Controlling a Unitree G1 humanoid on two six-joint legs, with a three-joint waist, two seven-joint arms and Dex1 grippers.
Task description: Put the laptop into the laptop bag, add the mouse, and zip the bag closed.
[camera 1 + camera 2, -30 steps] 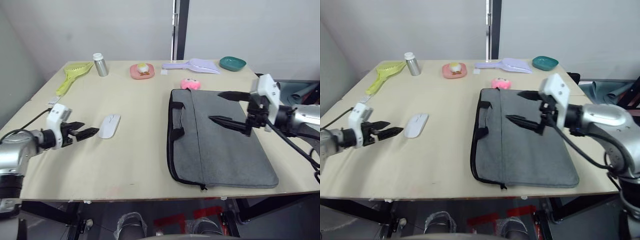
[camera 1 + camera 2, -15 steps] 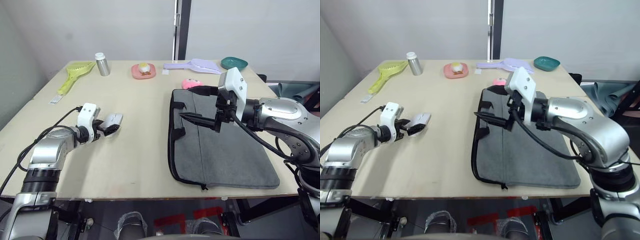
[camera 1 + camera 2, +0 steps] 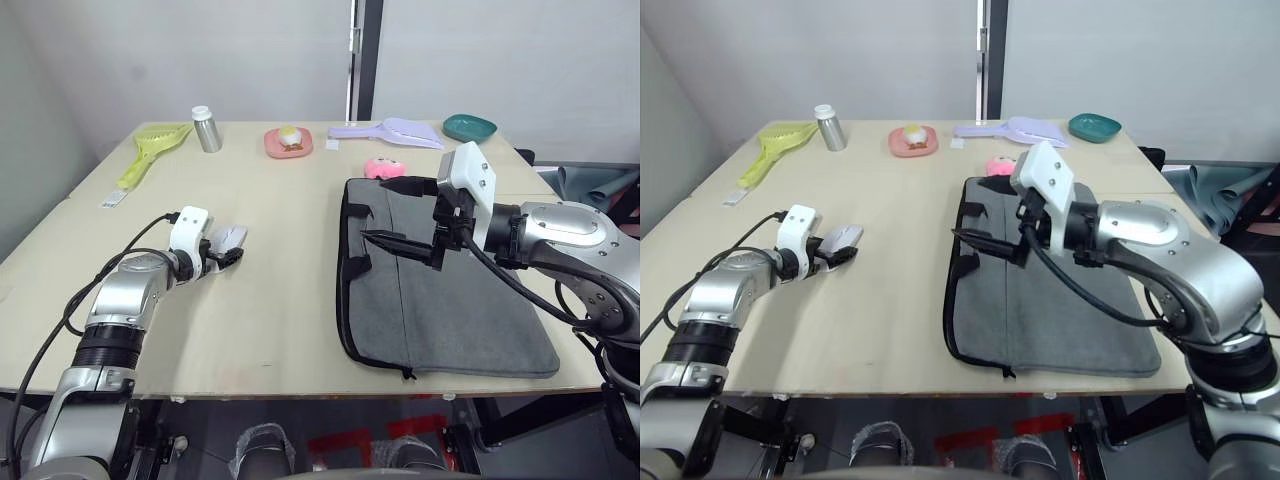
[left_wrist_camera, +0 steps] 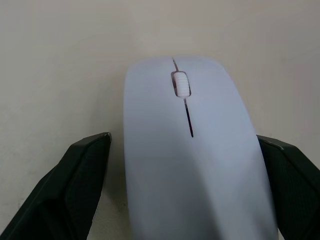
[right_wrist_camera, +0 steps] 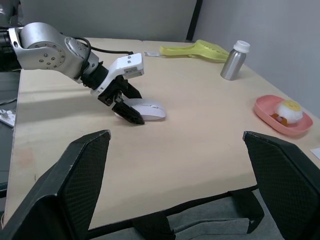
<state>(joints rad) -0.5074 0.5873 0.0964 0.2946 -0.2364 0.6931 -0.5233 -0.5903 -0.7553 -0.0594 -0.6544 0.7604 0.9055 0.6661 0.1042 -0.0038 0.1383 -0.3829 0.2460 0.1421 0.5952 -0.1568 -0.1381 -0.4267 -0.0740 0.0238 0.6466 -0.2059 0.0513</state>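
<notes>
The white mouse lies on the table left of the laptop bag. My left gripper is open, its black fingers standing on either side of the mouse, with a small gap showing on one side. The grey laptop bag lies flat on the right half of the table, black handles on its left edge and a pink plush toy just beyond its far edge. My right gripper hangs open well above the bag's handle side, holding nothing. The laptop is hidden.
Along the far edge stand a yellow-green scoop, a silver bottle, a pink dish, a lilac scoop and a teal bowl. A black cable trails from my left wrist.
My left gripper has advanced to the mouse and now straddles it. My right gripper swung from over the bag's right part to its handle side, then settled slightly right.
</notes>
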